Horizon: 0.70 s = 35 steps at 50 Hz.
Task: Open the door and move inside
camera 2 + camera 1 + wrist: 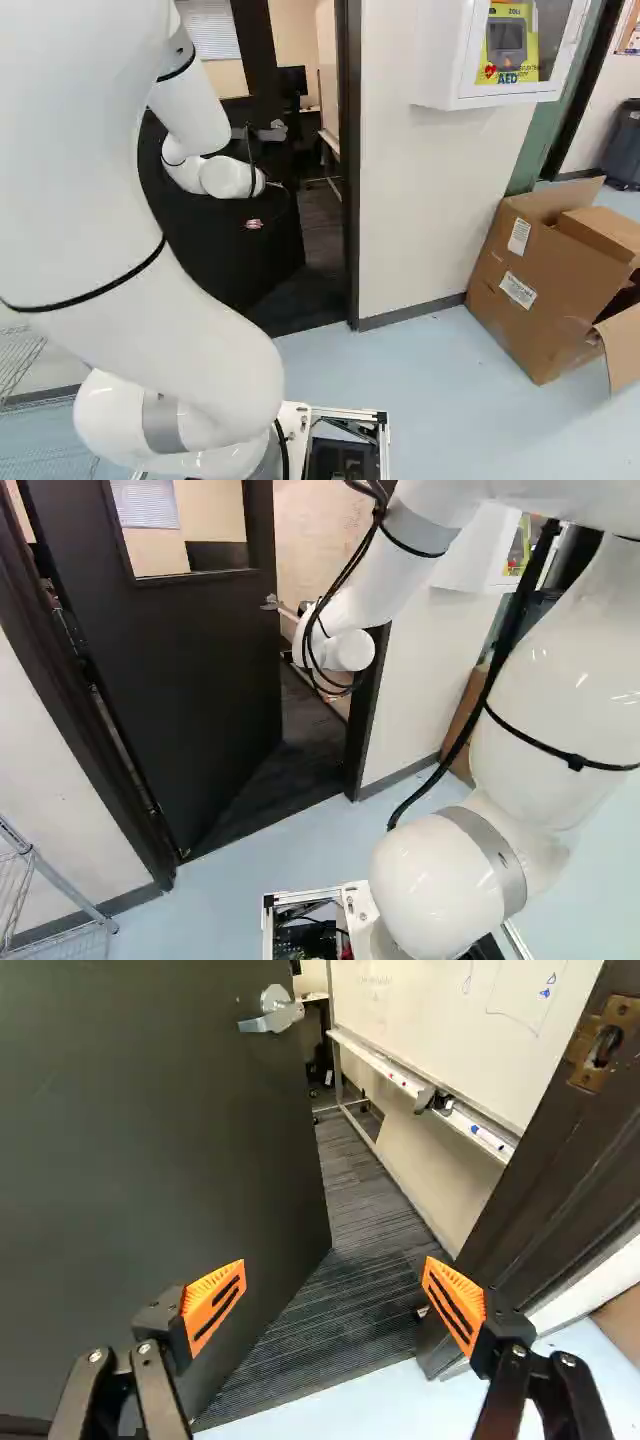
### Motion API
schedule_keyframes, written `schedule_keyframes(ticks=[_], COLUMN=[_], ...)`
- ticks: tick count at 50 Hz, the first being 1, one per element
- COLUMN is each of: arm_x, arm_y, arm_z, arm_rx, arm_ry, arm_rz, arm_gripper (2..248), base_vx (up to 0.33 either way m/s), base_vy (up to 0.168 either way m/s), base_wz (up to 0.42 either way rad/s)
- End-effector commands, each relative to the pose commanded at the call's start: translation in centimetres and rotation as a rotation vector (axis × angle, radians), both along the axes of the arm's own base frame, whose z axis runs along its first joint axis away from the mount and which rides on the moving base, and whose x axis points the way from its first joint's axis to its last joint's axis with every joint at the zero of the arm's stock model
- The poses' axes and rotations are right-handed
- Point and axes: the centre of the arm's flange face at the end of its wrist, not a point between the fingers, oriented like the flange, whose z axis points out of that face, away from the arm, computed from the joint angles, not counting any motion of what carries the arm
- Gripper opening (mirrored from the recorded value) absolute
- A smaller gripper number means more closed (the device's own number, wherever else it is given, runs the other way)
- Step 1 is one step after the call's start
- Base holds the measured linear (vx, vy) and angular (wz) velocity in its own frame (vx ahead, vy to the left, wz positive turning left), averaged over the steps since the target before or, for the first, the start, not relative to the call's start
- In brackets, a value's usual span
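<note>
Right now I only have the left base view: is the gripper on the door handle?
Observer: No. In the wrist view the gripper is open, and the handle is ahead of it, on the door, with neither finger touching it.

Operator: And what is that brown thing past the arm, right of the doorway?

Observer: The right base view shows it whole: a cardboard box with its flaps open, by the wall.

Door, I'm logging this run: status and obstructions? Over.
Gripper open, holding nothing. Door partly open, swung inward. Frame stands opposite; gap may be tight.
</note>
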Motion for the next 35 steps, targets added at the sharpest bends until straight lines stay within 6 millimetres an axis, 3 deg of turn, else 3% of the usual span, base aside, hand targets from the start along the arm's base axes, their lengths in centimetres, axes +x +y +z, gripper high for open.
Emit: schedule_keyframes(ticks=[14, 35], arm_x=[-1.7, -1.9], arm_y=[-1.0, -1.1], arm_z=[0.5, 0.6], arm_rx=[-0.057, -0.073], arm_ry=[-0.076, -0.088], arm_rz=[0.061, 0.081], arm_gripper=[247, 247], base_vx=[0.0, 0.0], base_vy=[0.0, 0.0], base_wz=[0.0, 0.0])
